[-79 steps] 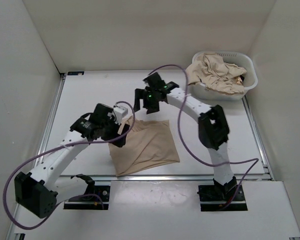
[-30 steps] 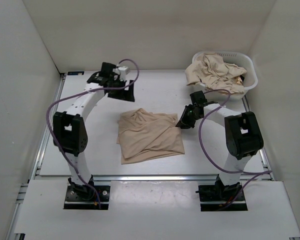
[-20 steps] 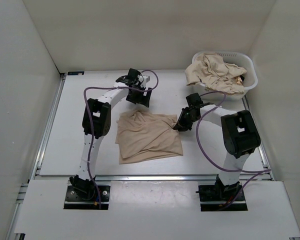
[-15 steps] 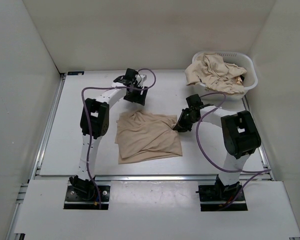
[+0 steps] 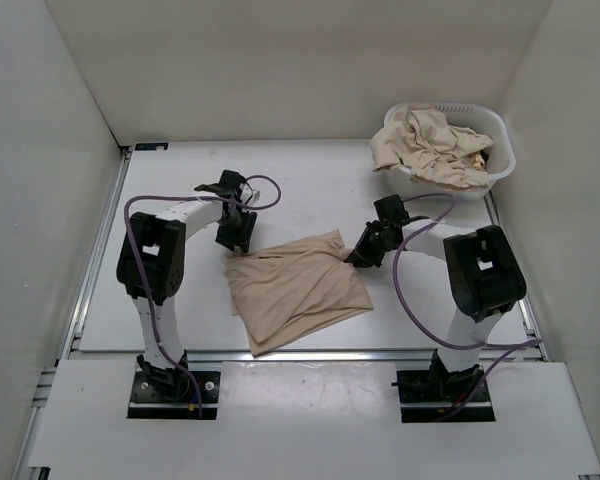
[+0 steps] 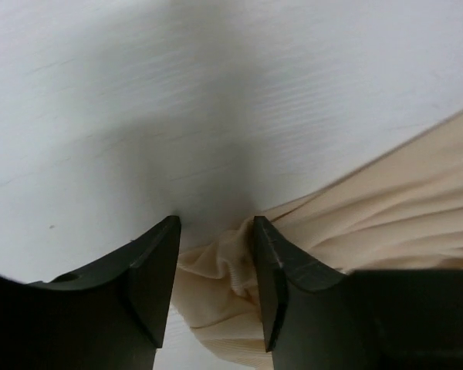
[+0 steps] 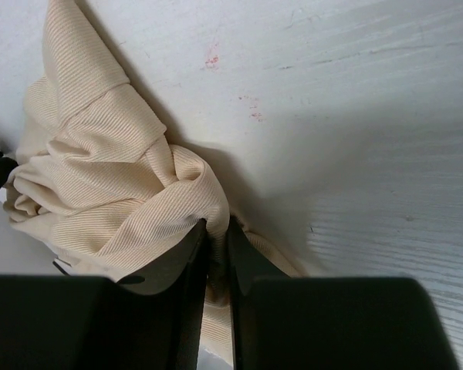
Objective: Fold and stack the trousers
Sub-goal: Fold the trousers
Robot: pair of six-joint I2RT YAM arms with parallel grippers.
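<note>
- Left gripper [image 6: 216, 231]: its fingers, lately wide open and out beyond the cloth, now stand half-closed astride a bunched edge. We cannot tell whether they still grip.
- Right gripper [image 7: 215, 227]: fingers nearly together, pinching a twisted corner.
- Folded trousers [image 5: 300, 285]: they span between the two sets of fingers, newly skewed on the table [image 5: 180, 290]. We judge the left corner is being let go while the right one is held. The fabric is thin, finely ribbed, beige and creased.
- Heaped trousers [image 5: 430, 145]: in a white basket [image 5: 495, 165], well beyond the right fingers.

Between the black fingers [image 6: 150, 270], the trousers [image 7: 100, 169] are pale beige with fine ribbing; the table [image 7: 370, 116] beyond is white, faintly red-speckled.
</note>
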